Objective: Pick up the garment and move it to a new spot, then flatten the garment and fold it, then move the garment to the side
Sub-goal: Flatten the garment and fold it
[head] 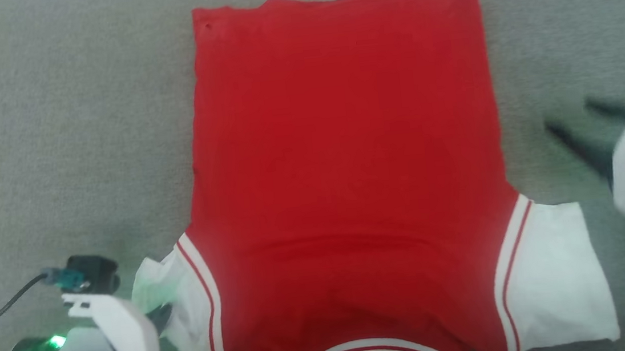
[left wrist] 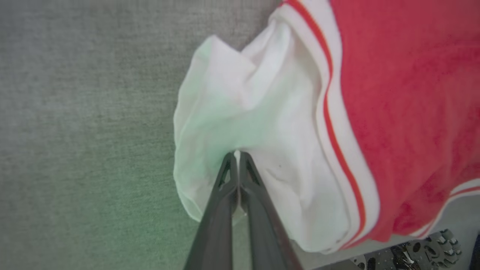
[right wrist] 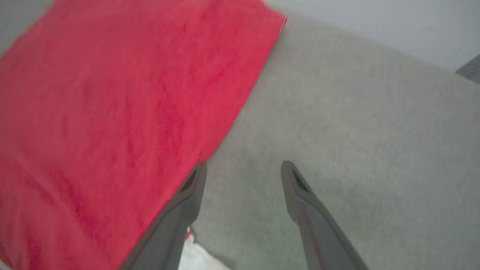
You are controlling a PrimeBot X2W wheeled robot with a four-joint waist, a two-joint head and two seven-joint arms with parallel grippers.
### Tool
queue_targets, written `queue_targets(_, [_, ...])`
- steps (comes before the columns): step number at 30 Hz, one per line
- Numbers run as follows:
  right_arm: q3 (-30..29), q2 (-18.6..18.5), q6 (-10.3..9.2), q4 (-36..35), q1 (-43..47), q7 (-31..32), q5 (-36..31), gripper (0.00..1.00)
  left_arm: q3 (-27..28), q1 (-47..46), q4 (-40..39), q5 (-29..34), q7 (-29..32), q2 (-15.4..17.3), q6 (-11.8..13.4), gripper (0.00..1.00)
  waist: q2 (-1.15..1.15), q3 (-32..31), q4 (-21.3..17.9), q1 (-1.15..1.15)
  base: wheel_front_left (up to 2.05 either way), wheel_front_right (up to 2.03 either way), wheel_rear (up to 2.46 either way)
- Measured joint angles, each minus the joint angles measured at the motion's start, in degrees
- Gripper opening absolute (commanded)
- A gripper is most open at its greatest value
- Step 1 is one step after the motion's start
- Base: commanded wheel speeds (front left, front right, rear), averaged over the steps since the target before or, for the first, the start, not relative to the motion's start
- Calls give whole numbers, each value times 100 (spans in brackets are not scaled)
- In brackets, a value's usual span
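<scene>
Left hand point(left wrist: 237, 153) clamps the white sleeve of the garment point(head: 346, 166) — right hand point(right wrist: 243, 167) hovers beside it, fingers point(right wrist: 300, 195) apart.

Bare grey bench point(head: 56, 137) lies free down the left and upper right of the head view. The garment point(head: 346, 166) fills the centre; the blurred right hand point(head: 569, 115) occupies the right edge.

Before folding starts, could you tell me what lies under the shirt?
A grey cloth surface shows round the shirt; anything beneath its middle is covered.
</scene>
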Motion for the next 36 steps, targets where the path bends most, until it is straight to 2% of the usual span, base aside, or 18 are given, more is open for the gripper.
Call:
queue_targets(1, [-112,153,0,67,-226,-40,-168,100,-16,-68,5,31,13,-56,-21,0,0,39,32,0,0,0,0])
queue_targets(2, [-241,483,-1,334,-710,-151,-488,100,-70,-214,23,168,60,-174,-67,0,0,121,113,0,0,0,0])
queue_targets(8, [-365,1207,1,1719,-2103,-350,-1214,100,-196,-660,134,347,162,-528,-230,0,0,389,424,0,0,0,0])
queue_targets(12, [-454,1383,-1,2836,-2938,-419,-1465,100,-260,-896,199,501,188,-734,-335,0,0,572,655,0,0,0,0])
queue_targets(18, [-582,1440,0,4403,-3936,-246,-1809,100,-344,-1165,304,594,197,-1029,-531,0,0,824,1043,0,0,0,0])
queue_targets(25, [-744,1450,0,5715,-4764,112,-2036,100,-443,-1450,482,656,194,-1380,-764,0,0,1103,1461,0,0,0,0])
queue_targets(27, [-769,1462,0,6005,-4982,282,-2140,0,-458,-1507,553,667,186,-1464,-824,0,0,1170,1557,0,0,0,0])
queue_targets(31, [-654,1528,1,6256,-5192,293,-2336,0,-465,-1564,695,668,151,-1569,-899,0,0,1224,1642,0,0,0,0])
queue_targets(36, [-177,1656,-1,6259,-5113,214,-2377,0,-412,-1499,824,573,103,-1511,-927,0,0,1105,1483,0,0,0,0])
